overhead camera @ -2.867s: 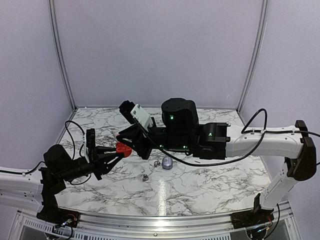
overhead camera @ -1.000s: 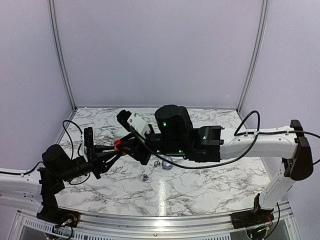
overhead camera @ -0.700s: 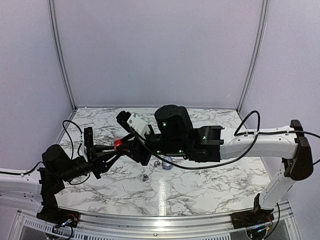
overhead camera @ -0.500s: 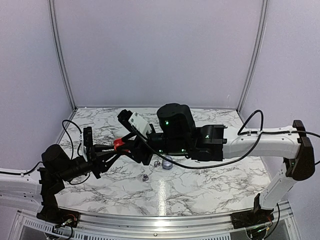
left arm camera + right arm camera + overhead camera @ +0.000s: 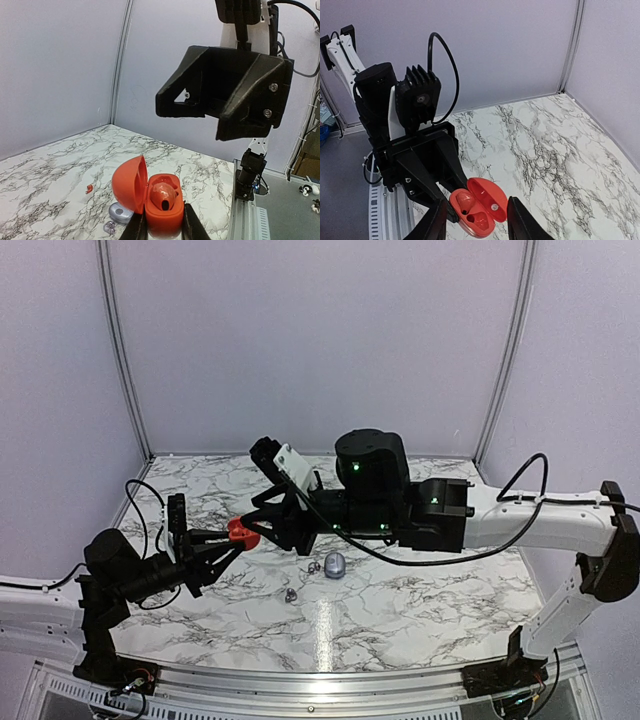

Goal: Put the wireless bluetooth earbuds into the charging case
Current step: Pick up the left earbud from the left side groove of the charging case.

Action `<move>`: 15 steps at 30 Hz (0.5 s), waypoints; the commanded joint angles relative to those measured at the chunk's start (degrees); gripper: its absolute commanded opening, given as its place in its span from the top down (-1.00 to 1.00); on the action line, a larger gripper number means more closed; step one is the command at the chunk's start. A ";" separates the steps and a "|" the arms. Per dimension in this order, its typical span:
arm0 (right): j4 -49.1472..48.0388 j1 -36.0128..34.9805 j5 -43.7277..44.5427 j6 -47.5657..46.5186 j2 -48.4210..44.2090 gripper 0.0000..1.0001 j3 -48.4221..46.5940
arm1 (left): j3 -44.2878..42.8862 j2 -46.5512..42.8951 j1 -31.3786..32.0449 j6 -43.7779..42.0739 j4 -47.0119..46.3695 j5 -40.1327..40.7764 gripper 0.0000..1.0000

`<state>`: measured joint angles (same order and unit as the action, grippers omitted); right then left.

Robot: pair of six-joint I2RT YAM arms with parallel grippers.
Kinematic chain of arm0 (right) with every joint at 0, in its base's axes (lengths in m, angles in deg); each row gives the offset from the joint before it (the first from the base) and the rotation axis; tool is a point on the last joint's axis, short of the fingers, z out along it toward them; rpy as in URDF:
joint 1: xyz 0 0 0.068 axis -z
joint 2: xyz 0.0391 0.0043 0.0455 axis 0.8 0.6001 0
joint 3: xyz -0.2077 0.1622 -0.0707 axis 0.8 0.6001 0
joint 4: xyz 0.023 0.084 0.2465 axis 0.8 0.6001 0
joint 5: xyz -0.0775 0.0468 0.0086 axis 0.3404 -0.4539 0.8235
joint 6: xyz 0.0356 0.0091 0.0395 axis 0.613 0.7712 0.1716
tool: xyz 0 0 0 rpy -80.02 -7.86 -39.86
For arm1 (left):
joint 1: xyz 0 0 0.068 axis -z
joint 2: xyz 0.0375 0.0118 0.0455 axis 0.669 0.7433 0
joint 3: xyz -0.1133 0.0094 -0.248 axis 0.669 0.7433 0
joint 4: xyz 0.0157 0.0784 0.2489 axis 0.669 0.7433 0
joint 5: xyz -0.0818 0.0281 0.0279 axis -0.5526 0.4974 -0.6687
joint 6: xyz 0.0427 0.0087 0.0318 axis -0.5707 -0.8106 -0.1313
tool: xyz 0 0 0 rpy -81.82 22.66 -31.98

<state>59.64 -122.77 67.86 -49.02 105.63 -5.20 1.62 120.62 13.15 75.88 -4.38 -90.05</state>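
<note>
Red earbud (image 5: 162, 194) is seated in open red charging case (image 5: 150, 207) | case is pinched by left gripper (image 5: 162, 226), presented for loading | right gripper (image 5: 476, 220) is spread above, empty

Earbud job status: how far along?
Done: one red earbud seated in the open red clamshell charging case. In hand: left gripper clamps that case; right gripper open, empty. Remaining: a second small red bud on the marble table, and two silvery-grey buds beside the grey pebble case.
</note>
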 commanded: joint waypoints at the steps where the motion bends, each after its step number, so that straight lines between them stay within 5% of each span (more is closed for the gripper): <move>1: 1.74 1.59 -1.69 -0.82 -0.90 0.16 -1.80 | -0.40 -0.04 0.15 0.70 -2.11 -0.55 1.00; 15: 4.27 1.71 -2.86 -0.51 1.86 0.19 -4.12 | -1.60 2.49 0.15 0.01 -2.02 -1.64 1.00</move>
<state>61.98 -121.13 65.87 -49.40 106.04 -5.47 1.60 122.71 13.15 76.41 -4.38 -90.71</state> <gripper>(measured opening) 0.409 0.209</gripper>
